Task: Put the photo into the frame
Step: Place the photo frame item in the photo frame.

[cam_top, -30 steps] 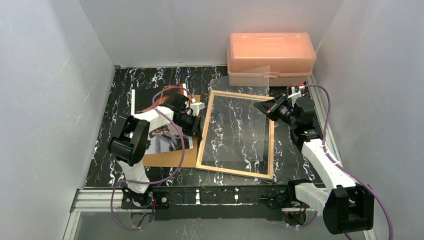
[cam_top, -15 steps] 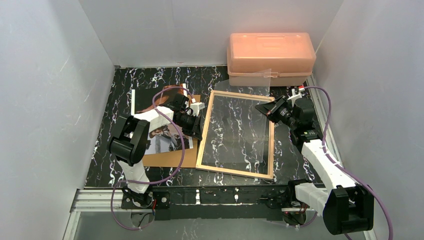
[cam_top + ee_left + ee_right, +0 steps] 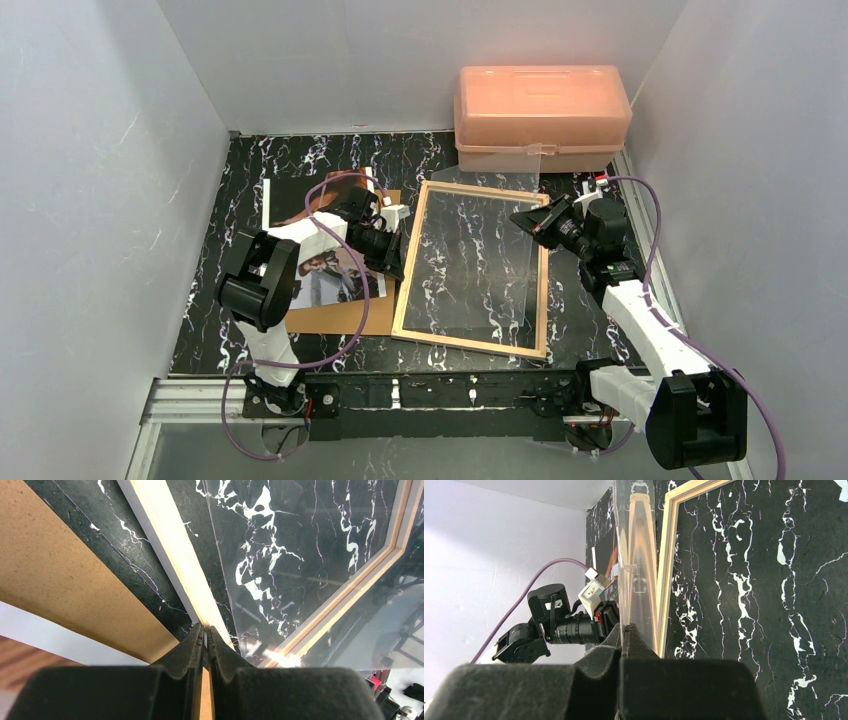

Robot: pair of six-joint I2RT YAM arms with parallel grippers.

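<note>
My left arm (image 3: 290, 240) lies across the photo (image 3: 335, 275) in the overhead view, so I see only its far corner and a patch nearer me. The middle is covered, and the figures on it are too small to read. The photo rests flat on a brown board (image 3: 340, 318) just left of the frame (image 3: 470, 343). The board's near right corner meets the frame's left rail, but I cannot tell whether it slips under it. The left gripper (image 3: 205, 628) sits at that left rail. In its wrist view the fingers are drawn almost together with the pale wood strip running into the slit between them, so I read it as pinching the rail. The photo is just to the left of those fingertips. The frame lies wood side up on the black marbled table (image 3: 330, 155). The right gripper (image 3: 522, 215) is over the frame's right rail, near its far corner. It is clamped tight on a clear pane (image 3: 480, 250), which slants over the frame's opening. In the right wrist view the pane is edge-on and its far end is cut off at the top. An orange plastic box (image 3: 540, 105) stands beyond the frame's far rail.
</note>
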